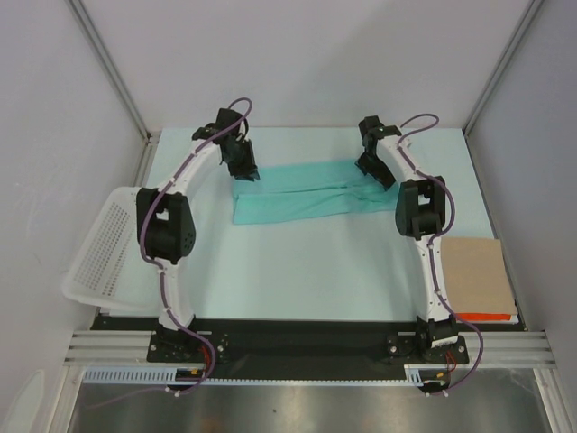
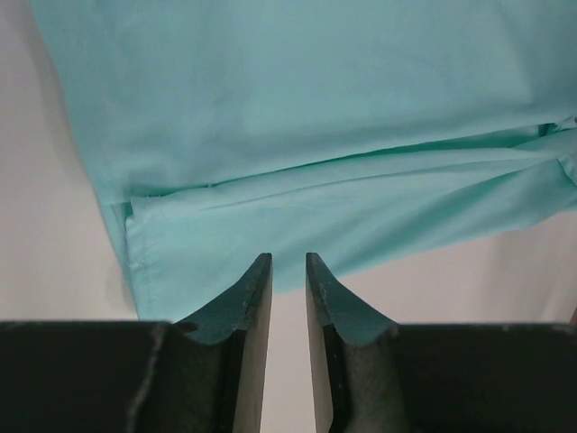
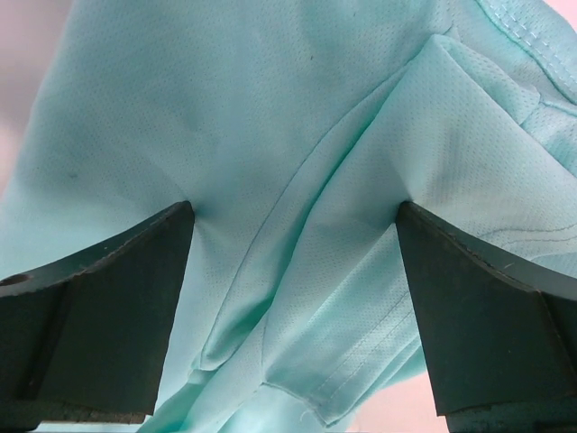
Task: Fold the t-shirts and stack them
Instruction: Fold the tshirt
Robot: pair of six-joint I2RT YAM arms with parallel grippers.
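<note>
Both are the same build: the left arm [image 1: 189, 167] and the right arm [image 1: 431, 271] have slim white links joined by chunky black housings at the bends; a thin purple cable [image 1: 164, 289] runs along each, looping free near the wrist; the bases [image 1: 176, 343] are squat black blocks; the left gripper [image 2: 288, 271] has dark fingers tapering to curved points; the right gripper [image 3: 293, 234] shows broad, dull black wedges.

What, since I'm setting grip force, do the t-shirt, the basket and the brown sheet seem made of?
T-shirt: thin matte knit cloth, possibly synthetic; fine pinhole texture and soft creases show. Basket: white plastic, by its moulded lattice wall. Brown sheet: flat, matte, probably cardboard.
</note>
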